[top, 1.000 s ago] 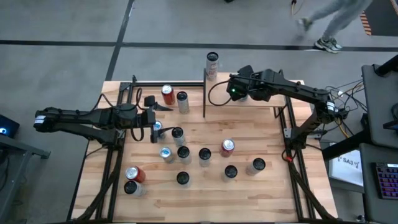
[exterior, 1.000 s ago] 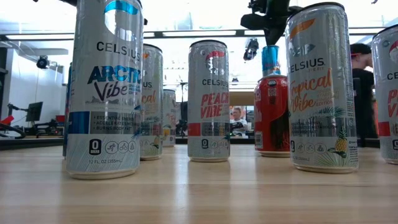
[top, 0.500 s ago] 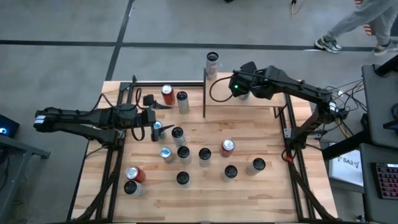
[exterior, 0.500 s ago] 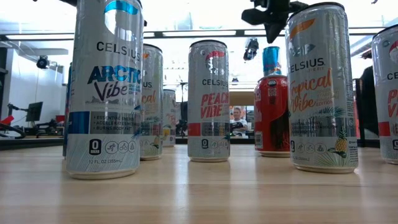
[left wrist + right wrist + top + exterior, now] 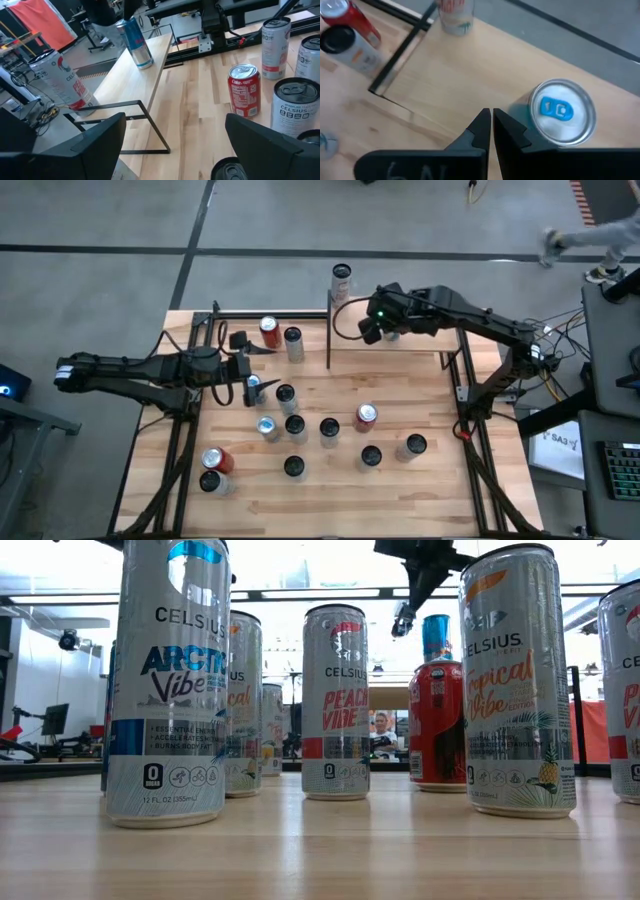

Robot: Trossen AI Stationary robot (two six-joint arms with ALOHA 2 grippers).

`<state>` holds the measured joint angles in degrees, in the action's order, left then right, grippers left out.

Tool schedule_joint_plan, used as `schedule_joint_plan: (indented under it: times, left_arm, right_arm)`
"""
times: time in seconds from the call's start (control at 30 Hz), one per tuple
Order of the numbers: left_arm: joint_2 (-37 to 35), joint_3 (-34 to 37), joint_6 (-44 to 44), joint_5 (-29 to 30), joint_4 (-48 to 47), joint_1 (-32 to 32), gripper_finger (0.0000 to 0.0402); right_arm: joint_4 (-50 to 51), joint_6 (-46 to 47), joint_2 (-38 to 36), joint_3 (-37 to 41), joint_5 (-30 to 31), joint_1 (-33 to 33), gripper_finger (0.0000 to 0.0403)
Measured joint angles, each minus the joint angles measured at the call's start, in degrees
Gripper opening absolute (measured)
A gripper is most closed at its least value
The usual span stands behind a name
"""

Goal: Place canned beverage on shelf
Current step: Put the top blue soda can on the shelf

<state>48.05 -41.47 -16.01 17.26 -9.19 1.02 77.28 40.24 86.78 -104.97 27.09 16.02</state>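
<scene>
Right gripper (image 5: 491, 131) hovers above the shelf (image 5: 470, 80), fingers pressed together and holding nothing. The blue-tabbed can (image 5: 561, 111) stands upright on the shelf just beside the fingertips, apart from them. A white-and-red can (image 5: 342, 283) stands at the shelf's far corner. Left gripper (image 5: 243, 368) waits over the table's left side, fingers spread wide and empty, with a red cola can (image 5: 245, 91) and silver cans (image 5: 276, 48) nearby

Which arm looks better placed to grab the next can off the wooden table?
Left, likely. The left gripper is open with the red cola can and a slim silver can just ahead. The right gripper is shut, empty, over the light-wood shelf beside a silver blue-tabbed can.
</scene>
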Motion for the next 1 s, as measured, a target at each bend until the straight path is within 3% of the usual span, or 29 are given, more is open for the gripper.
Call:
schedule_joint_plan:
  times: [0.33, 1.0]
  left_arm:
    - [0.0, 0.0, -0.02, 0.26, -0.04, 0.0, 0.0326]
    - [0.0, 0.0, -0.02, 0.33, -0.09, 0.0, 0.0326]
  right_arm:
    - [0.45, -0.4, 2.37, 1.38, 6.37, 0.95, 0.0011]
    - [3.35, -0.86, 3.4, 0.96, 8.72, 3.46, 0.0011]
